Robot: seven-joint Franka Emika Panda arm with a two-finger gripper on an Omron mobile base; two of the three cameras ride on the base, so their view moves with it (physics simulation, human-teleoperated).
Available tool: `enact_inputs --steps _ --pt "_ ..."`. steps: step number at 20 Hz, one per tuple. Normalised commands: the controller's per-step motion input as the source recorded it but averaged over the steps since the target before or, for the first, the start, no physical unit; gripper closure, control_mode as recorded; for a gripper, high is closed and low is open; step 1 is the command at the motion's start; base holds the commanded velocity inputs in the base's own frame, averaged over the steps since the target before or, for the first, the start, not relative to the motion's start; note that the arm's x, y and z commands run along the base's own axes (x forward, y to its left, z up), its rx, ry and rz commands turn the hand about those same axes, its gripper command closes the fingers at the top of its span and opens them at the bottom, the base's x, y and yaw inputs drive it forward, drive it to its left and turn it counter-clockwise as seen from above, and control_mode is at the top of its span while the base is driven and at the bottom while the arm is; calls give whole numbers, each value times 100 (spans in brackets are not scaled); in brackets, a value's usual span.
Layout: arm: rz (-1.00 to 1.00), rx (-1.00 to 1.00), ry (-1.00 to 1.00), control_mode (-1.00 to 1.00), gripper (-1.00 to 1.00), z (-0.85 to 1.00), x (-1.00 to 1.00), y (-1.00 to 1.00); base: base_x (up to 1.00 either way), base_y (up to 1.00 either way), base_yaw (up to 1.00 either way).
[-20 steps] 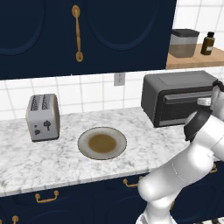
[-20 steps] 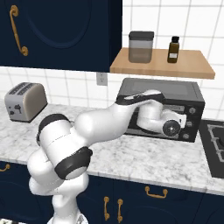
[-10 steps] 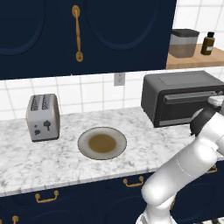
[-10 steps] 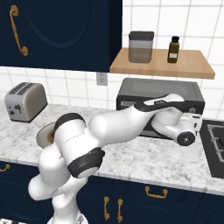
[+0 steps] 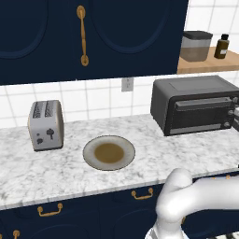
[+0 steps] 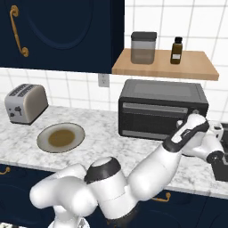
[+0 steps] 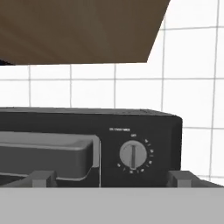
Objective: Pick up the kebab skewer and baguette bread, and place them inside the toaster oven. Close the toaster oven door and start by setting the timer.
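At the far left of the counter (image 5: pixel 28 175) stood the small silver toaster (image 5: pixel 45 125), out of the way against the tiled wall and no part of the job. Beside it lay the round plate (image 5: pixel 108 152) with its brown centre, bare of any food, which suggests the kebab skewer and baguette bread had already left it (neither could be made out through the oven's dark glass, so I cannot tell where they lay).

Further right sat the toaster oven (image 6: pixel 163 109), pushed back under the wooden shelf (image 6: pixel 164 67) that carried a lidded canister (image 6: pixel 143 47) and a brown bottle (image 6: pixel 176 50). The toaster oven door (image 6: pixel 152 119) stood upright and flush with the front, its bar handle (image 7: pixel 48 148) running along the top edge, so the closing step looked done.

At the right end was the control panel with the timer knob (image 7: pixel 133 155), its pointer upright. The gripper (image 7: pixel 111 177) hung just in front of it, released and spread wide, grasping nothing, its tips (image 7: pixel 183 176) straddling the dial. That pose seemed chosen to let the fingers close around the knob and turn it, the last step remaining.
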Motion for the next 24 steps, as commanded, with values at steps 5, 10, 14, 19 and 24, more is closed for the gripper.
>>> enact_inputs --steps 5,10,14,19,24 --pt "0 -3 -16 -100 -100 2 0 -6 0 0 0" --pt "0 0 -9 -100 -100 14 6 0 0 0 0" --pt "0 0 0 -100 -100 11 9 -7 0 0 0" --pt "0 0 0 -100 -100 4 8 -15 0 0 0" --pt "0 0 0 -100 -100 0 0 1 0 0 0"
